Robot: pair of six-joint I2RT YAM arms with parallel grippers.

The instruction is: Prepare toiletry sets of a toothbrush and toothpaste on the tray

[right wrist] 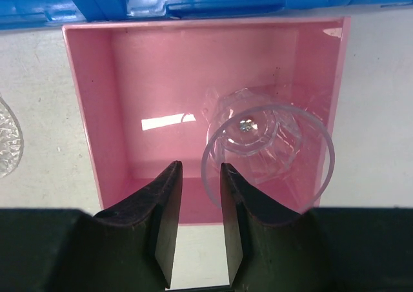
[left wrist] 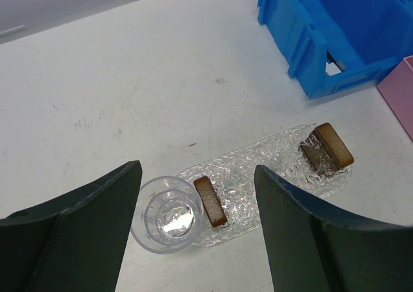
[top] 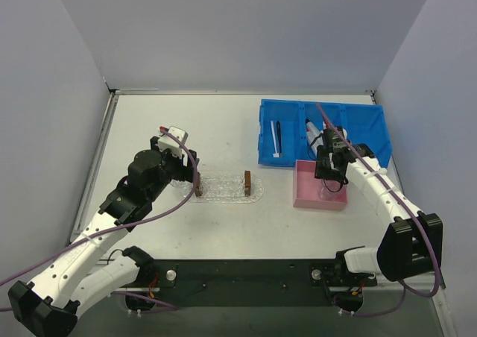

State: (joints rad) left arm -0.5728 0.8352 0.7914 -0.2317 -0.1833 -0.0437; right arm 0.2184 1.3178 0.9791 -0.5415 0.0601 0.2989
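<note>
Right gripper [right wrist: 200,170] hangs over the pink box [right wrist: 129,72], its fingers set close on either side of the rim of a clear cup [right wrist: 258,137], with no telling whether they pinch it, while the left gripper [left wrist: 197,172] stands spread above the tray [left wrist: 268,155], and the toothbrushes [top: 279,137] and toothpaste [top: 310,130] lie in the blue bin [top: 358,113].

Tray [top: 223,189]: clear, textured, long oval; it is laid flat on the desk [top: 186,128] near centre, long axis left to right.
Toothbrush [top: 279,137]: one black and one white are laid side by side in the left compartment of the blue bin [top: 262,128].
Toothpaste [top: 311,133]: a whitish tube is seen in the middle compartment, partly hidden.
</note>
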